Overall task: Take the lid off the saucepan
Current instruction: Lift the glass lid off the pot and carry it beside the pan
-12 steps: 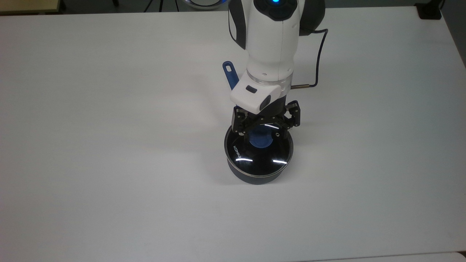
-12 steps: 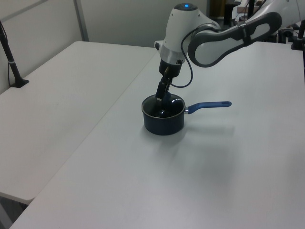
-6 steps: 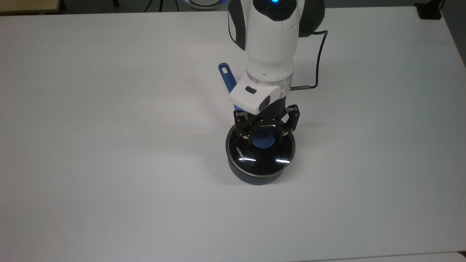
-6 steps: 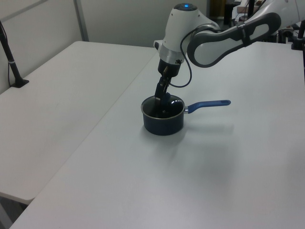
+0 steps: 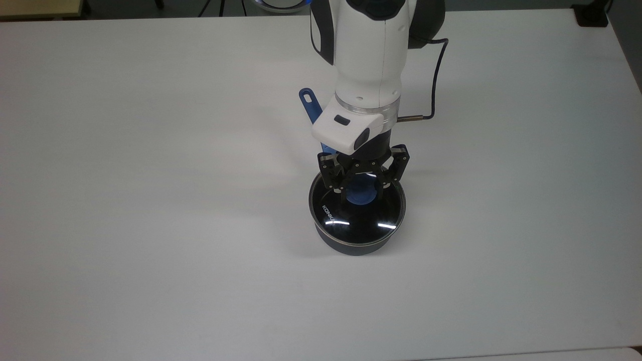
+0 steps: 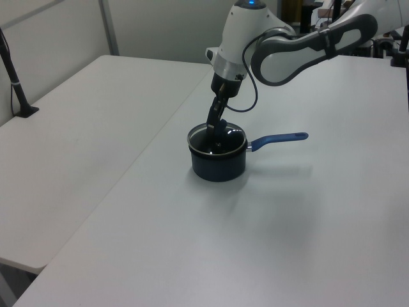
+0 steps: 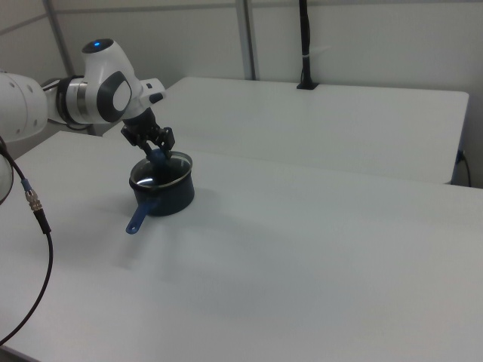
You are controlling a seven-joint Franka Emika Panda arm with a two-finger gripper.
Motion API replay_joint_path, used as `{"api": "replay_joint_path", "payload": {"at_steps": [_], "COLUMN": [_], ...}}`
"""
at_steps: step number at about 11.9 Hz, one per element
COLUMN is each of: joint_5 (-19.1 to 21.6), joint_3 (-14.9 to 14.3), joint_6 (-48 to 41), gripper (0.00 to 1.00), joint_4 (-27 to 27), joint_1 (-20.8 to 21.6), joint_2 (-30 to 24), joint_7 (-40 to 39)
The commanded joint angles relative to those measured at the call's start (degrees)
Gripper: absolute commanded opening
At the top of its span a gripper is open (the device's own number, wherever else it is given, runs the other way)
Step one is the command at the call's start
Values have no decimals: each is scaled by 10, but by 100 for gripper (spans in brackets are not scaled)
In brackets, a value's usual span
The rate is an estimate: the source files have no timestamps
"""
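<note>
Compared with a second ago, the gripper (image 5: 362, 193) has drawn its fingers (image 5: 339, 186) in from a wide straddle until they clamp the blue knob (image 5: 362, 196) of the lid (image 5: 357, 210). In the top view, the knob's rim shows between and below the fingertips, one black finger on each side. The arm's white wrist has climbed slightly towards 12 o'clock in the top view, and in the left view the lid's rim now sits a touch higher above the saucepan (image 6: 218, 165) at the left view's left than it did, so the disc looks faintly tilted there; whether it has come fully free of the rim cannot be told. The handle tip has slid a little towards 9 o'clock in the top view.

Count, left to right in the top view: one blue handle (image 5: 309, 105) running out towards 11 o'clock from the pot, one saucepan (image 5: 353, 244), one glass lid covering it, one gripper over the lid's centre, one black cable (image 5: 437, 75) looping off the wrist towards 1 o'clock. All stand on one white table (image 5: 150, 200), the pot a little right of centre. In the right view the saucepan (image 7: 167, 198) sits at about 9 o'clock with its handle (image 7: 140, 217) pointing to 7 o'clock, the gripper (image 7: 156, 154) on the lid (image 7: 161, 173).
</note>
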Motion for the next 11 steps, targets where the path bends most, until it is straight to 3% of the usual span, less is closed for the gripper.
{"api": "replay_joint_path", "payload": {"at_steps": [1,3,7,9,11], "joint_5": [-6,-6,-5,-6,-10], "joint_3": [-4,-2,1,18,23], "joint_6": [-11,-13,-2,12,78], "gripper": [36,36,36,36,36], "joint_4": [-15,-63,-237,-314,-385], "joint_1": [-6,-37,-135,-186,-204], "joint_2": [-29,-73,-196,-231,-245], "joint_7": [-13,-52,-145,-188,-192]}}
